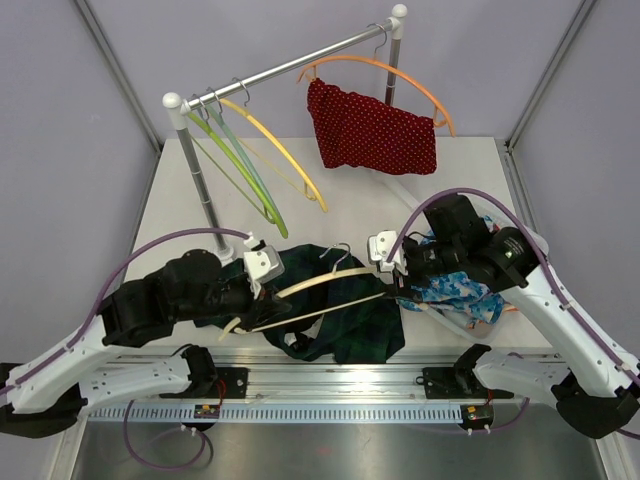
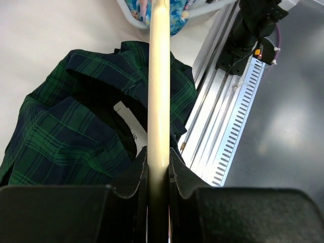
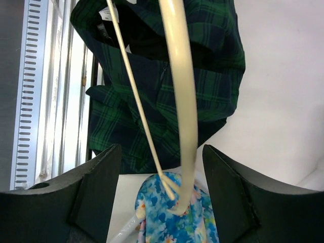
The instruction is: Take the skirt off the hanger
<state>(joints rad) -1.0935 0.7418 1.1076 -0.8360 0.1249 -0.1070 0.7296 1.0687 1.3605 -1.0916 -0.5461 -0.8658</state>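
hanger [image 2: 158, 101], at the left gripper [image 2: 158, 172]: near end hidden between the clamped jaws; far end runs off the top edge.
hanger, between the spread jaws of the right gripper [image 3: 161, 152]: curved arm blurred, its upper end cut off.
label [image 2: 126, 119] on the skirt [image 2: 66, 136], just ahead of the left gripper: print too small to read.
floral cloth [image 3: 172, 223], under the right gripper: cut off by the bottom edge.

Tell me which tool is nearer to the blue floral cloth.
Right. The right tool hangs just over the blue floral cloth, open. The left tool sits across the plaid skirt from it, shut on the cream hanger.
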